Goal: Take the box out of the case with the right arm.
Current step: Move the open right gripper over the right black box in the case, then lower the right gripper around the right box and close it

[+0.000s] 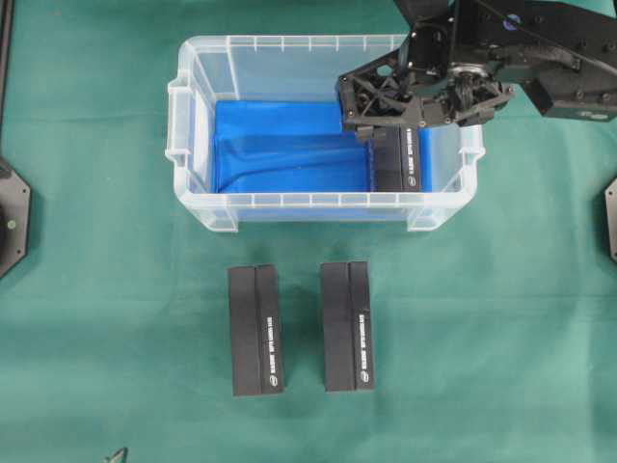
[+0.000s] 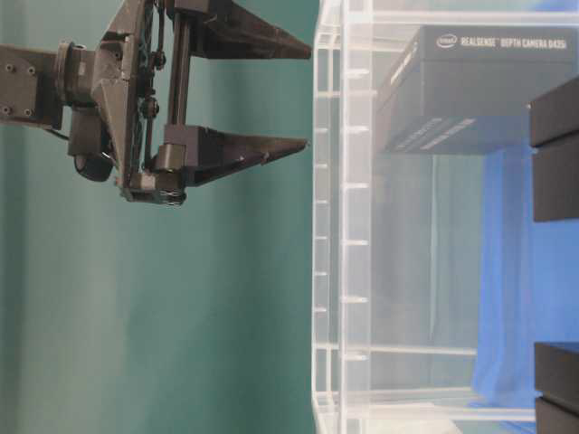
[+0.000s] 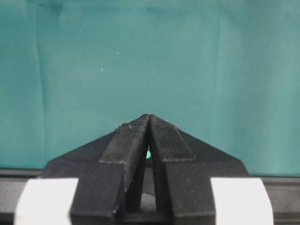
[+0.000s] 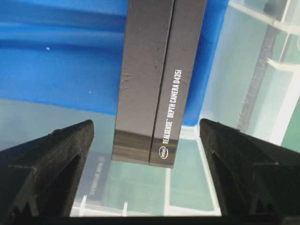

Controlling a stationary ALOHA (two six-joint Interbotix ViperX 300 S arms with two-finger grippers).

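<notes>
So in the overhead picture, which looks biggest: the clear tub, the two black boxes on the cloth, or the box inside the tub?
1. Clear tub, by far.
2. Left box and right box on the cloth: alike, no ranking.
3. Box in the tub looks smallest, but the right gripper hides part of it.

I see right hand (image 2: 306, 98) at upper left of view, outside clear case (image 2: 342, 271), jaws spread wide, nothing between them. Both pointed tips aim at case wall, stopping just short of it. Black box (image 2: 470, 90) inside case, seen through wall, white lettering legible: REALSENSE DEPTH CAMERA D435i. Blue lining (image 2: 507, 280) behind. Two more black boxes (image 2: 554, 163) at right edge, cropped. Green counter cloth (image 2: 154, 307) fills left.
</notes>
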